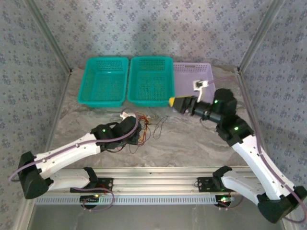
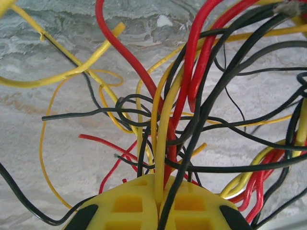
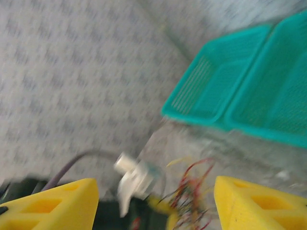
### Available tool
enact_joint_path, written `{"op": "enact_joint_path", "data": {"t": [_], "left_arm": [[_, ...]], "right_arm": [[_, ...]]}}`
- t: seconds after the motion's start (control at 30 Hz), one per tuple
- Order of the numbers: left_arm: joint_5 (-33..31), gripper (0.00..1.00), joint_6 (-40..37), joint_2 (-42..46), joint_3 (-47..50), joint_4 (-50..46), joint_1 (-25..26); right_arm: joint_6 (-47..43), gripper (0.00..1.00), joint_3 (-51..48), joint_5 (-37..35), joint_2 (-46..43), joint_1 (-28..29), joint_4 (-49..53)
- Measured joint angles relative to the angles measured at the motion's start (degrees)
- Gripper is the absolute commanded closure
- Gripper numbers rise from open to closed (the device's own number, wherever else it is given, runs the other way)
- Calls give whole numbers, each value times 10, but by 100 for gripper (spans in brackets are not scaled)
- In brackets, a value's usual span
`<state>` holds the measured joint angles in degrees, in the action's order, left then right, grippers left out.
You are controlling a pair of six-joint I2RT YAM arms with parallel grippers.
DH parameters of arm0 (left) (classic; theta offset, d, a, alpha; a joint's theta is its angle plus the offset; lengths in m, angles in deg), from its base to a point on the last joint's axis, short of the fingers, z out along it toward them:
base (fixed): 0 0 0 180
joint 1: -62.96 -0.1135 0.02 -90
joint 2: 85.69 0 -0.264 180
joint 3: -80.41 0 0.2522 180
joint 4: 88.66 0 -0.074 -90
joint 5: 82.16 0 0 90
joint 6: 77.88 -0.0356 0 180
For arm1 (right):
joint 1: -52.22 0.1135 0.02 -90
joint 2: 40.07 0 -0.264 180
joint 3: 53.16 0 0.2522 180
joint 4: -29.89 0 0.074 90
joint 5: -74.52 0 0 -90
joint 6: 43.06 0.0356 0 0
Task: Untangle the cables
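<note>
**Left claw clamps cable tangle at mid-surface**

On the marbled surface (image 1: 201, 143), a teal basket (image 1: 101, 101) at 11 o'clock, a second teal basket (image 1: 148, 101) at 12 and a lavender basket (image 1: 187, 72) at 1 line the far edge. At centre, the left claw (image 1: 132, 125) (image 2: 158, 191) is clamped on the cables (image 1: 146, 125) (image 2: 165, 124), a tangle of red, yellow and black strands. The right claw (image 1: 172, 101) (image 3: 153, 203) hangs spread and empty at 1 o'clock of the tangle.

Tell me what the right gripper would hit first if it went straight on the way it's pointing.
Probably the left wall: the open right gripper points nearly level, high over the cable bundle, with a small white piece beside it. The wrist view is blurred, so depth is unclear.
</note>
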<state>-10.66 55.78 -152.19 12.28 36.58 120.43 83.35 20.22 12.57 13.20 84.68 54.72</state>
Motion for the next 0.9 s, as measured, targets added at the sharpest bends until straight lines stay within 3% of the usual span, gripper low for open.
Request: {"op": "enact_joint_path", "data": {"t": [0.13,0.37,0.6,0.67,0.73,0.87,0.9], "left_arm": [[-13,100,16,-23,-18,35,1],[-33,100,58,-23,-26,90,18],[-43,100,96,-19,-24,119,28],[-43,100,103,-13,-21,128,29],[-42,100,111,-3,-19,139,32],[-42,100,120,16,-11,144,36],[-42,100,123,24,-5,148,37]], "right_arm": [[-17,41,-31,-9,8,93,-26],[-24,38,-123,-76,56,136,-57],[-61,37,-124,-169,107,194,-54],[-67,48,-124,-201,120,201,-52],[-76,69,-124,-234,133,207,-48],[-77,80,-124,-288,135,209,-39],[-80,88,-124,-301,132,209,-39]]}}
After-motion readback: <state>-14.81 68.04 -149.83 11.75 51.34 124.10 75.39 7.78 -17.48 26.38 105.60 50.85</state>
